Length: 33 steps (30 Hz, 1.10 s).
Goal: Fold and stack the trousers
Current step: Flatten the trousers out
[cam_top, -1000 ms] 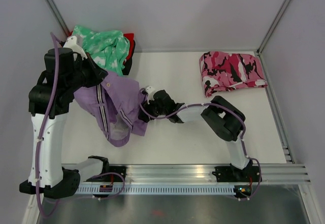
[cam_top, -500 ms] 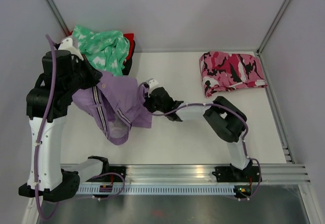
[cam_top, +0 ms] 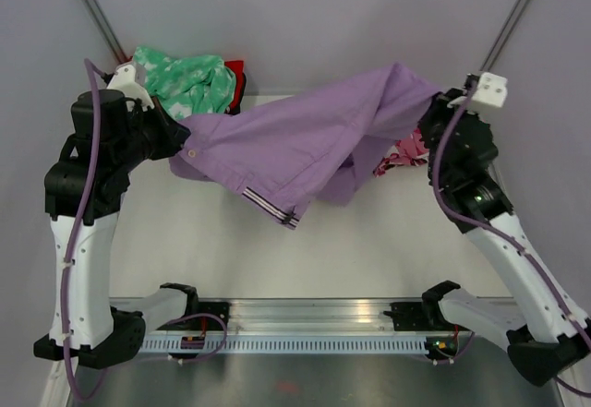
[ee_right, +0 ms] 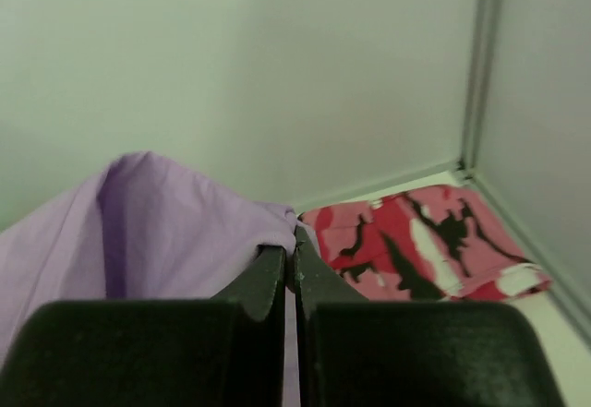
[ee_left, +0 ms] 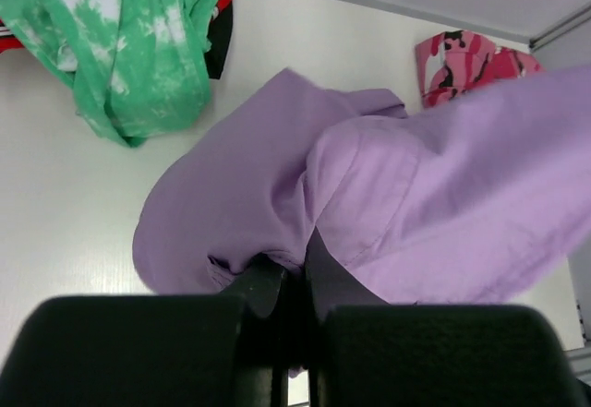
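The lilac-purple trousers [cam_top: 305, 139] hang stretched in the air between both arms, above the white table. My left gripper [cam_top: 177, 137] is shut on their waist end at the left; the striped waistband [cam_top: 270, 208] sags below the middle. My right gripper [cam_top: 432, 101] is shut on the other end, raised at the back right. In the left wrist view the purple cloth [ee_left: 388, 195] bunches over the closed fingers [ee_left: 291, 278]. In the right wrist view the closed fingertips [ee_right: 292, 241] pinch a fold of the trousers [ee_right: 157, 232].
A mint-green patterned garment [cam_top: 189, 84] lies heaped at the back left over a red one [cam_top: 236, 73]. A folded pink-black camouflage garment [cam_top: 406, 153] lies at the back right, partly hidden by the cloth and right arm. Grey walls enclose the table [cam_top: 369, 241].
The right gripper closed on the trousers near the middle of the table and swung up and right, pulling the bunched cloth out into a long span. The left gripper kept its hold.
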Motion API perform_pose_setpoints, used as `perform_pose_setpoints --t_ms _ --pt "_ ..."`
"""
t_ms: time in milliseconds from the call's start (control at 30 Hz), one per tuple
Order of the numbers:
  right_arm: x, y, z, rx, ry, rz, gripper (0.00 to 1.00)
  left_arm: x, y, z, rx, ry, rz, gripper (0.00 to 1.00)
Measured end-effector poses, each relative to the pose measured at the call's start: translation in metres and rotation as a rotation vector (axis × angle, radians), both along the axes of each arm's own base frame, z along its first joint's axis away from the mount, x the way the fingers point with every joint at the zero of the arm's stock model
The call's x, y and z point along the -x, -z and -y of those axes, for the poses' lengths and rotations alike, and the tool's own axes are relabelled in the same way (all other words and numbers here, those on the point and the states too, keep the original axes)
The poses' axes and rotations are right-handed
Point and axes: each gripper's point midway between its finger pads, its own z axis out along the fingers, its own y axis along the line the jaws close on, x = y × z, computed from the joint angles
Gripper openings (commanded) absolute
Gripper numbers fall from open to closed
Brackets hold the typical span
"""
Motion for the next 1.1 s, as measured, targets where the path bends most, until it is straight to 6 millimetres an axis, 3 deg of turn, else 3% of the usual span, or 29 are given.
perform_pose_setpoints --t_ms 100,200,267,333,433,533,633,667,733,767,800,833,867,900,967,1000,1033,1100 --pt "0.038 -0.023 0.032 -0.002 0.073 0.019 0.0 -0.006 0.019 -0.009 -0.033 -0.034 -0.032 0.02" --pt "0.058 -0.013 0.043 0.022 0.08 -0.034 0.0 -0.007 0.088 -0.023 -0.057 -0.078 -0.194 0.02" --pt "0.066 0.007 0.038 0.053 0.022 -0.095 0.0 -0.003 0.138 -0.027 -0.072 -0.091 -0.323 0.02" --pt "0.074 0.04 0.026 0.092 -0.07 -0.18 0.0 0.006 0.191 -0.032 -0.089 -0.104 -0.473 0.02" --pt "0.088 0.094 -0.01 0.11 -0.305 -0.316 0.0 0.018 0.23 -0.047 -0.096 -0.156 -0.599 0.02" --pt "0.112 0.155 -0.056 0.027 -0.569 -0.455 0.0 0.015 0.237 -0.071 -0.093 -0.249 -0.614 0.02" --pt "0.147 0.215 -0.084 -0.075 -0.723 -0.625 0.0 0.006 0.24 -0.109 -0.065 -0.393 -0.608 0.02" --pt "0.16 0.229 -0.09 -0.098 -0.756 -0.672 0.0 0.002 0.241 -0.121 -0.053 -0.433 -0.606 0.02" --pt "0.181 0.243 -0.097 -0.13 -0.81 -0.728 0.12 -0.002 0.246 -0.14 -0.034 -0.495 -0.612 0.06" --pt "0.187 0.244 -0.1 -0.136 -0.832 -0.736 0.16 -0.004 0.249 -0.147 -0.029 -0.518 -0.618 0.2" --pt "0.193 0.244 -0.105 -0.144 -0.859 -0.741 0.28 -0.005 0.253 -0.153 -0.03 -0.534 -0.627 0.33" --pt "0.196 0.243 -0.108 -0.152 -0.876 -0.747 0.39 -0.007 0.256 -0.156 -0.031 -0.542 -0.635 0.51" --pt "0.197 0.245 -0.111 -0.153 -0.887 -0.76 0.51 -0.009 0.259 -0.157 -0.03 -0.54 -0.64 0.82" --pt "0.196 0.249 -0.113 -0.148 -0.888 -0.778 0.69 -0.011 0.259 -0.155 -0.019 -0.527 -0.638 0.86" --pt "0.189 0.263 -0.116 -0.126 -0.863 -0.833 0.83 -0.015 0.256 -0.143 0.016 -0.489 -0.611 0.99" --pt "0.184 0.269 -0.117 -0.11 -0.841 -0.866 0.93 -0.013 0.252 -0.132 0.026 -0.467 -0.588 1.0" --pt "0.178 0.274 -0.117 -0.097 -0.815 -0.89 0.98 -0.01 0.249 -0.123 0.031 -0.446 -0.571 1.0" --pt "0.157 0.278 -0.118 -0.064 -0.734 -0.94 0.98 0.001 0.238 -0.096 0.049 -0.399 -0.513 1.0"
